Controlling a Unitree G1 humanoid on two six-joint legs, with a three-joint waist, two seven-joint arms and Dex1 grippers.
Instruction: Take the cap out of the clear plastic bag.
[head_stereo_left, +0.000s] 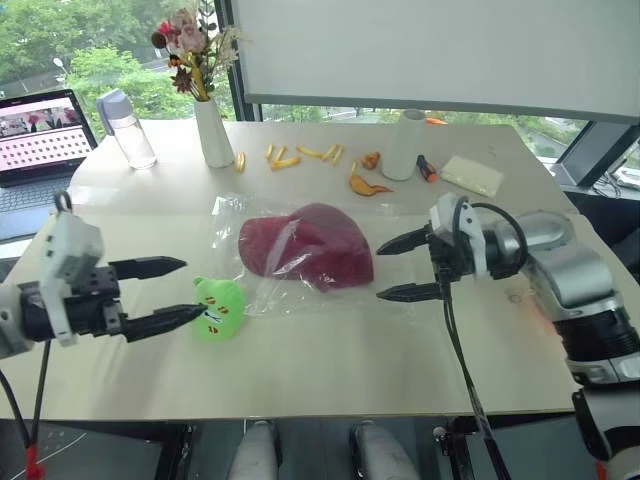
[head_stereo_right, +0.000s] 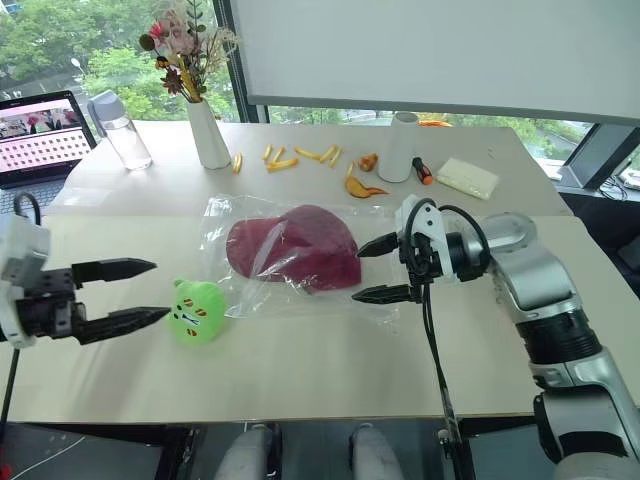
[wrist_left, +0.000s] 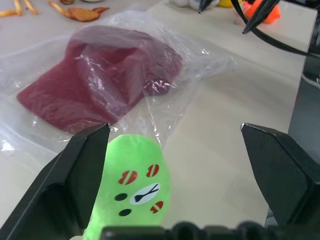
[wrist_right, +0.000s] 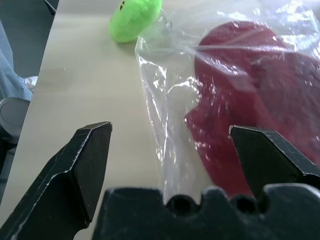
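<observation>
We hold our left gripper (head_stereo_left: 172, 294) spread wide, gripping nothing, the green toy (head_stereo_left: 219, 309) at its fingertips. Right of that lies the cap (head_stereo_left: 305, 246) inside the clear plastic bag (head_stereo_left: 250, 290). Our right gripper (head_stereo_left: 402, 267) gapes just beside the bag's right edge.

Matt cloth cap (head_stereo_left: 305, 245), glossy crinkled plastic bag (head_stereo_left: 262, 292)

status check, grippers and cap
Left gripper open, empty. Right gripper open beside clear plastic bag. Cap inside bag. Green toy touching bag's left edge.
</observation>
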